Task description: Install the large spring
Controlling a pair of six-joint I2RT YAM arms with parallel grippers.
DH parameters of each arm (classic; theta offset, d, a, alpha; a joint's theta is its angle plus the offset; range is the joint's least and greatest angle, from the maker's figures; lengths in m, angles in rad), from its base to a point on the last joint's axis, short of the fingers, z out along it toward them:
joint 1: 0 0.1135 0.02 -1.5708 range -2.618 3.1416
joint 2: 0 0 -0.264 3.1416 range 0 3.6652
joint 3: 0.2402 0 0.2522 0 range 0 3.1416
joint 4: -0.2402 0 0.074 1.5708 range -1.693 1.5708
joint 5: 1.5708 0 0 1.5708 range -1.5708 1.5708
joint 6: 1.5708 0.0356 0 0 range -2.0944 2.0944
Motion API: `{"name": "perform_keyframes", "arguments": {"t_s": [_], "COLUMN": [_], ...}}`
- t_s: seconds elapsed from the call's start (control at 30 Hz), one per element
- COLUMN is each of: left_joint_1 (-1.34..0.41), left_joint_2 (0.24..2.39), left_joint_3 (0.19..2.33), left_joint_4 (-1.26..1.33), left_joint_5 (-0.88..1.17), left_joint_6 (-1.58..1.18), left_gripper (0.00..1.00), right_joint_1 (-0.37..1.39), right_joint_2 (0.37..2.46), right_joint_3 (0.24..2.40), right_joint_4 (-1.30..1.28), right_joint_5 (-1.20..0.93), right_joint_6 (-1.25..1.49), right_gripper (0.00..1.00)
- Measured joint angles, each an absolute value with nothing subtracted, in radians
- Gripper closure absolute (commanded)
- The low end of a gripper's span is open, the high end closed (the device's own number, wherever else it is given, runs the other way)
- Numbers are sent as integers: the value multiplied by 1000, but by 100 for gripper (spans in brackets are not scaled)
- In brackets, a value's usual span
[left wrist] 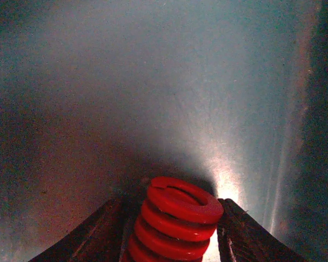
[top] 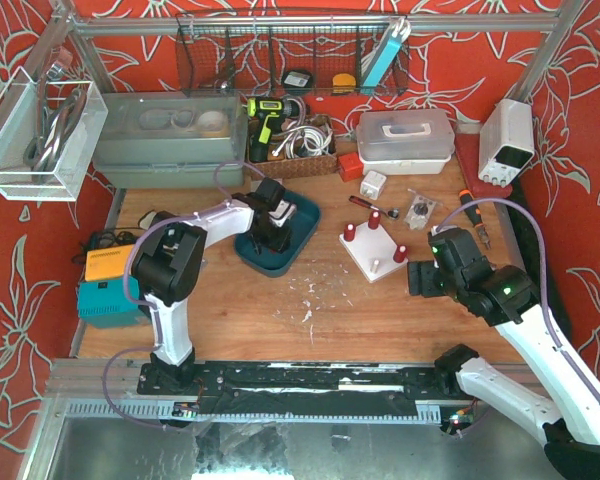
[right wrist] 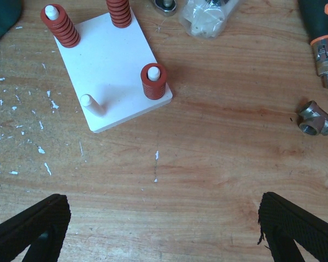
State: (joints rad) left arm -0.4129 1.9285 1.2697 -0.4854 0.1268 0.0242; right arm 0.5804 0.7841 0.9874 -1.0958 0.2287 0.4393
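1. Far left of the board, inside the teal tray (top: pixel 305 222), the left gripper (top: pixel 267 238) reaches down almost vertically, which suits picking from a walled container.
2. Its wrist view shows the red spring (left wrist: pixel 177 218) upright on the tray floor between the two fingers (left wrist: pixel 98 234). They stand around its sides, but I judge the jaws not yet closed on the spring (a side hold leaves the bore free for a peg).
3. The white board (right wrist: pixel 115 60) lies on the table right of the tray, well apart from it. Three pegs already carry mounted springs (right wrist: pixel 153 81). The fourth, the bare peg (right wrist: pixel 91 103) at the near corner, is the likely target.
4. The right gripper (right wrist: pixel 164 234) hovers over the table just right of the board, jaws wide apart and holding nothing. It is probably parked there to watch or steady the board.
5. The next move calls for closing the jaws, lifting clear of the tray wall, carrying right, and keeping the spring upright so the bore meets the peg. Round coils could tilt or slip in the hold.
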Motion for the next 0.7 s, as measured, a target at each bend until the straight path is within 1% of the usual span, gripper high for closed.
{"name": "perform_keyframes", "arguments": {"t_s": [0.07, 0.13, 0.17, 0.3, 0.5, 0.6, 0.7], "left_joint_1": [-413, -413, -413, -413, -413, -413, -413], "left_joint_2": [1925, 1920, 1917, 1908, 1895, 1893, 1888], "left_joint_3": [1267, 1262, 1260, 1254, 1234, 1231, 1226], "left_joint_4": [-486, -490, -495, -510, -517, -518, -517], "left_joint_5": [124, 124, 123, 118, 109, 110, 115], "left_joint_6": [26, 25, 24, 22, 19, 17, 6], "left_gripper": [51, 44, 43, 44, 54, 65, 73], "right_joint_1": [580, 580, 580, 580, 580, 580, 580], "right_joint_2": [784, 784, 783, 778, 764, 764, 764], "right_joint_3": [987, 987, 987, 987, 987, 987, 987], "right_joint_4": [-1096, -1096, -1096, -1095, -1095, -1095, -1094], "right_joint_5": [229, 229, 229, 229, 229, 228, 224], "right_joint_6": [439, 439, 439, 440, 440, 440, 440], "right_gripper": [5, 5, 5, 5, 5, 5, 5]}}
